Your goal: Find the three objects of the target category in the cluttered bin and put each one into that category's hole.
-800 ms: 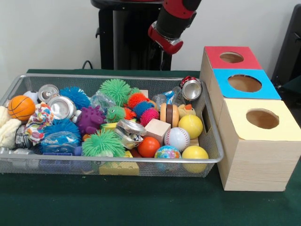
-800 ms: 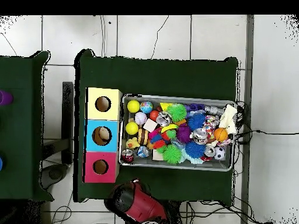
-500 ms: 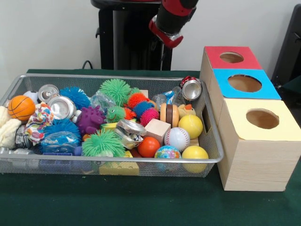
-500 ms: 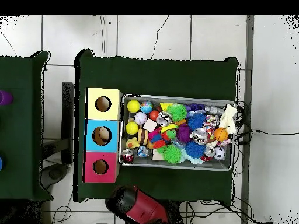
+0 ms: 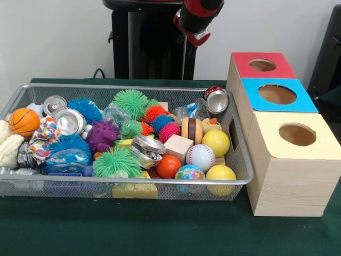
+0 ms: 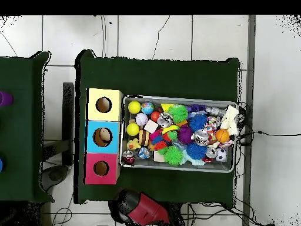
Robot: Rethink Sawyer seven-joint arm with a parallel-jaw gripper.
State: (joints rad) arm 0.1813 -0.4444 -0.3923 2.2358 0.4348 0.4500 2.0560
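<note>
Arm: I have the red and black arm (image 5: 198,16) drawn up at the top centre of the front view; in the overhead view it sits at the bottom centre (image 6: 140,209), outside the bin.
Gripper: only the arm's lower end shows; I cannot tell how the jaws stand, and nothing hangs from it.
Bin: wire mesh bin (image 5: 128,184) across the left and middle of the front view, packed full.
Boxes: red-topped box (image 5: 262,65), blue-topped box (image 5: 277,94) and yellow-topped box (image 5: 297,134) in a row at the right, touching the bin's right end, each with one round hole.
Target category: not given to me; I judge none can be singled out yet.
Ball candidates: two yellow balls (image 5: 216,143), a baseball (image 5: 200,157), an orange-red ball (image 5: 169,166) and a globe-print ball (image 5: 189,173), clustered at the bin's lower right, nearest the boxes.
Can candidates: crushed can (image 5: 217,100) against the bin's upper right corner; more cans (image 5: 69,121) at upper left.
Spiky candidates: green spiky ball (image 5: 130,102) at top centre, another (image 5: 117,162) at lower centre.
Key relation: everything in the bin lies below the arm in the front view; the crushed can in the upper right corner is closest beneath it.
Next move, my judgement: a descent into the bin, not yet begun.
</note>
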